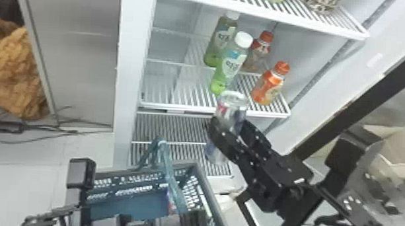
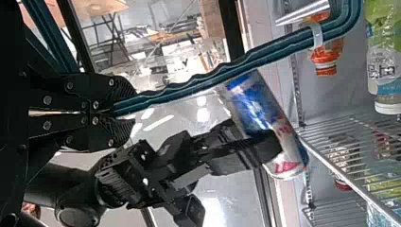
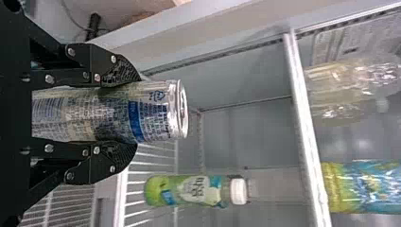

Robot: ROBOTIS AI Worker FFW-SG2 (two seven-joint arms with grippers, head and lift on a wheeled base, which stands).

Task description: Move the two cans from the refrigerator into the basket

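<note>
One can [image 1: 231,106], middle hidden, grasped by right tool [image 1: 231,123]; left tool [image 1: 190,218], partly cut off, clenches basket handle [image 1: 167,167].

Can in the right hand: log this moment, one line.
right hand: grips can | left hand: grips basket handle | can: outside basket

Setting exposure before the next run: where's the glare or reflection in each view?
Left wrist view: bright streaks and spots on the glass door. Right wrist view: sharp glints on the held can's metal rim, more on the clear plastic bottle. Head view: soft, pale reflection on the grey panel.
</note>
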